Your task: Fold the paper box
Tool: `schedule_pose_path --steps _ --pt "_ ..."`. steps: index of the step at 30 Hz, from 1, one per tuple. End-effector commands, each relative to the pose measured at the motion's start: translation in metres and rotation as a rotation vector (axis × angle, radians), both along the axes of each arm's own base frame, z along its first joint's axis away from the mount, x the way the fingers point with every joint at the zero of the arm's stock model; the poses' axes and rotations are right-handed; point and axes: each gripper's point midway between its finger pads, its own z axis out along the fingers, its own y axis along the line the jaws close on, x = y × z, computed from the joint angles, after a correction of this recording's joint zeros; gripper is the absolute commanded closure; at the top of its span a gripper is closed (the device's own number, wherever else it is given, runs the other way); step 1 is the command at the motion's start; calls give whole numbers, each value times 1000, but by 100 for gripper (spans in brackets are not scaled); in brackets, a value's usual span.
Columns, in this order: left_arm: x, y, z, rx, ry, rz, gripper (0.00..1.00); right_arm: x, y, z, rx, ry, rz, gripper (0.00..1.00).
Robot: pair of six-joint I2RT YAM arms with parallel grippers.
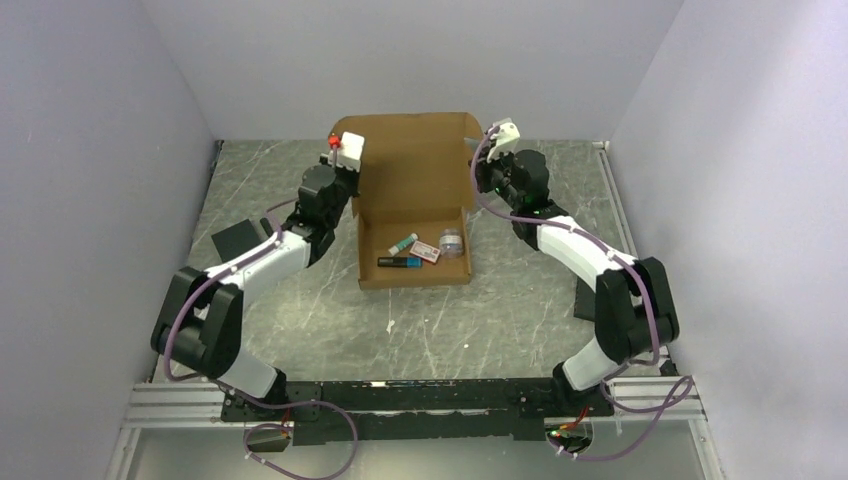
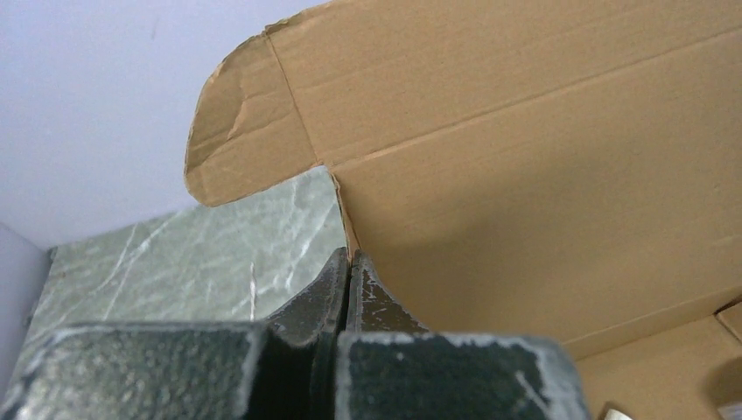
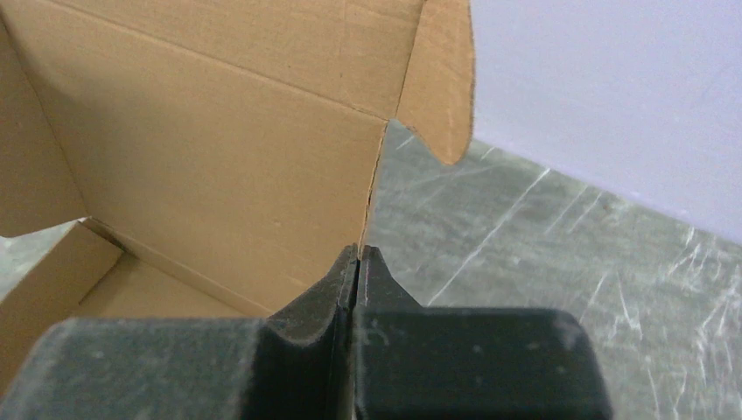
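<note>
Top external view: plain brown corrugated cardboard box [image 1: 415,170] sits mid-table on marbled grey-green tabletop [image 1: 300,320]. Tray is formed and the lid stands up at the far side, so closing is not yet done. Inside tray: small tube w/ green cap [image 1: 402,243], dark flat bar [image 1: 400,262], pinkish packet [image 1: 427,251], small clear jar [image 1: 452,242].

Left gripper [image 1: 357,163] is at the lid's left edge, right gripper [image 1: 480,160] at its right edge. Arms roughly mirror each other.

Wrist views: left gripper [image 2: 350,258] clenched, fingers pressed flat together, lid's side edge rising straight off the tips. Right gripper [image 3: 359,254] same, clenched at the opposite edge. Can't tell if any card is nipped between the fingers or if the tips just touch the edge.

Rounded lid ear, left [image 2: 245,131], is creased and splays outward. Right ear [image 3: 442,79] also splays out, away from the tray.

Risks from here, by my read:
- Contact is only at the fingertips, so the lid could slip off as it's brought down.
- Ears not tucked in, so they may land outside the tray walls and jam.
- Arms out of sync would twist the lid or skew the hinge crease.
- A forward push may slide the light tray toward the arms instead of closing it.
- Jar looks like the tallest item and may prop the lid up.
</note>
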Motion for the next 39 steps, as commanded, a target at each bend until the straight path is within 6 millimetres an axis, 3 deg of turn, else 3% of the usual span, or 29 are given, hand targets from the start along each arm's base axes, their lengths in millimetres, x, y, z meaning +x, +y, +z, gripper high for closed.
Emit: schedule_pose_path --steps 1,6,13,19,29,39 --pt "23 -16 57 -3 -174 -97 100 28 11 70 73 -250 -4 100" --pt "17 -26 51 -19 -181 -164 100 28 9 59 92 -273 -33 100" --pt "-10 -23 21 -49 -161 -201 100 -4 17 31 67 -295 -103 100" --pt "-25 -20 5 -86 -120 -208 100 -17 18 11 57 -284 -162 100" --pt "-47 -31 -4 -105 -76 -219 100 -29 7 -5 67 -206 -223 100" --pt "-63 -40 -14 -134 -25 -186 100 -44 23 -23 55 -99 -234 100"
